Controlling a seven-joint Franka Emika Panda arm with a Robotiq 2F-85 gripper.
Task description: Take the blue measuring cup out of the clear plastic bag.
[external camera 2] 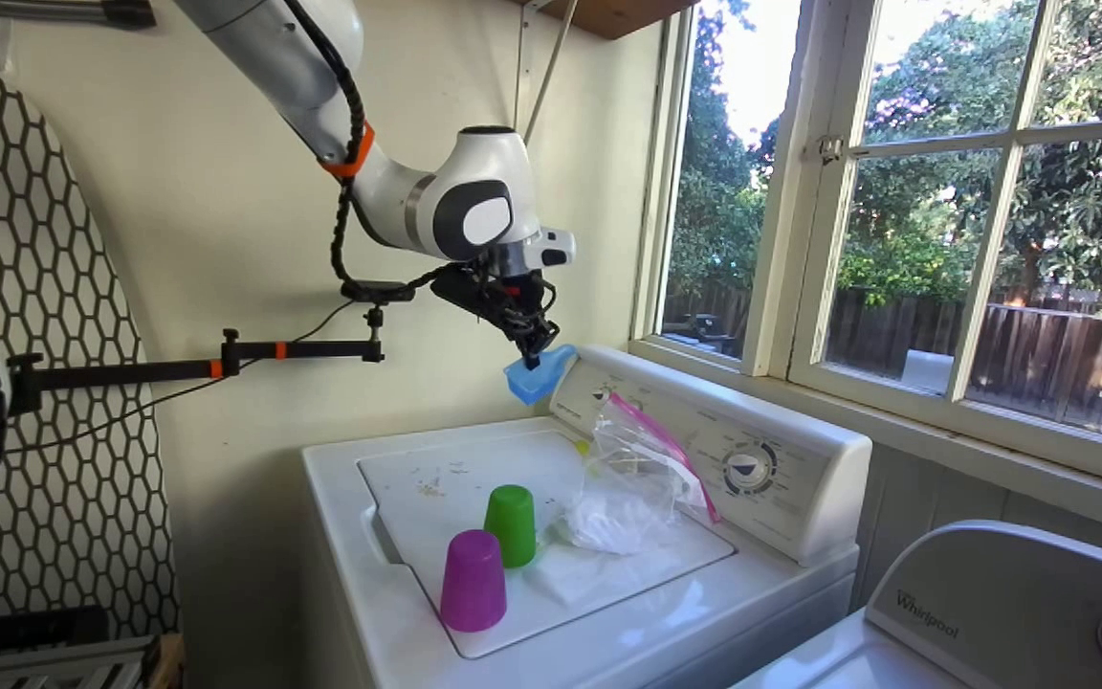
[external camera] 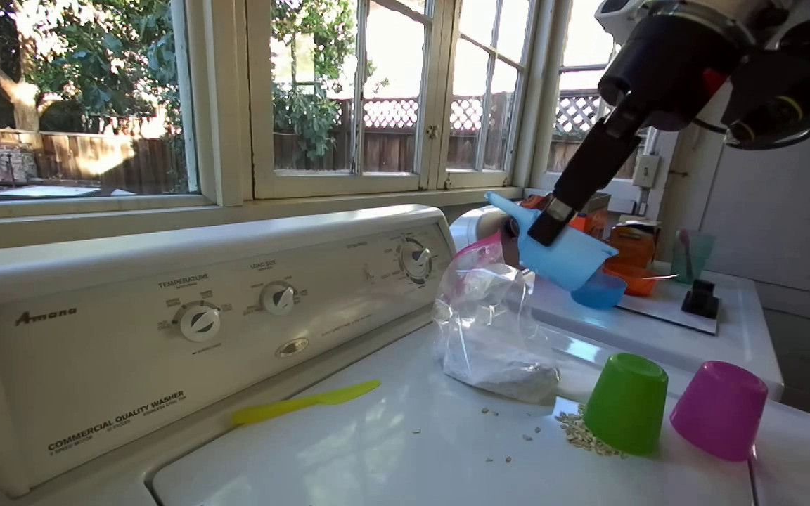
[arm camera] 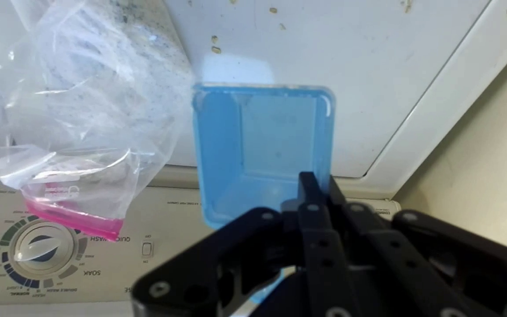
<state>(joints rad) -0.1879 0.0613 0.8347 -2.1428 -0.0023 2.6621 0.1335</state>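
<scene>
In an exterior view I see the blue measuring cup [external camera: 565,266] tilted at the tips of the pincer [external camera: 551,223], which nips its wall; the clear plastic bag [external camera: 491,344] sits lower, beside it, on the washer [external camera: 292,450]. In an exterior view the arm [external camera 2: 388,196] slants down from above, bent at the wrist, the cup aloft and apart from the bag. In the wrist view the cup's side wall runs between the fingers [arm camera: 310,193].

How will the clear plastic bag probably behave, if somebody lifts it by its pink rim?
The clear plastic bag would likely sag and crumple, since it looks thin and wrinkled. Its bottom may hang heavy, because something whitish seems to fill it. The upper part looks loose, so it may flop if pushed.
</scene>
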